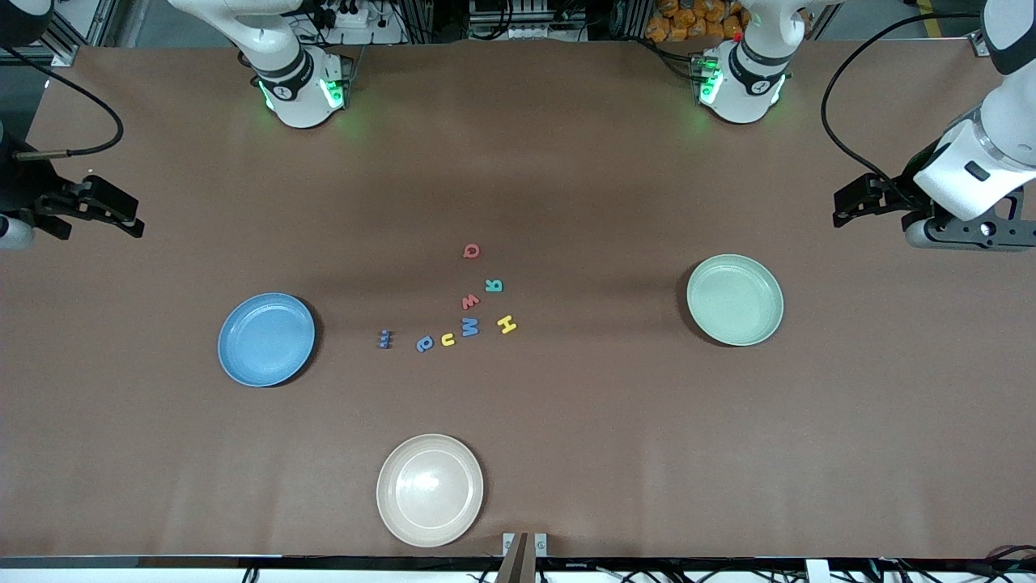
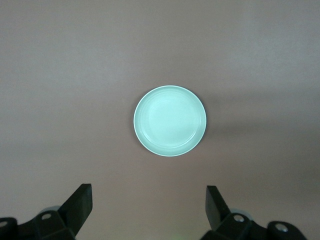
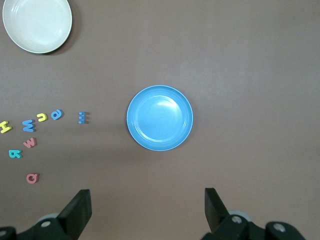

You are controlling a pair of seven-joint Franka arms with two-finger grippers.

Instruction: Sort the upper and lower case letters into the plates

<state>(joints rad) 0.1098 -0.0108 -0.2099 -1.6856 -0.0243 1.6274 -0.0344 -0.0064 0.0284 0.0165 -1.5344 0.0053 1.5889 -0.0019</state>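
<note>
Eight letters (image 1: 461,312) are lying bunched mid-table between the blue plate (image 1: 266,339) and pale green plate (image 1: 735,300), both empty. Neither gripper is holding anything: the right gripper (image 3: 147,212) is hanging spread wide above the blue plate, the left gripper (image 2: 149,207) likewise above the green one, both well apart from the letters.

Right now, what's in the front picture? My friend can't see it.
Eight tiny letters lie mid-table between a blue plate and a green plate. A beige plate sits nearer the camera, and both arms wait at the table's ends.
</note>
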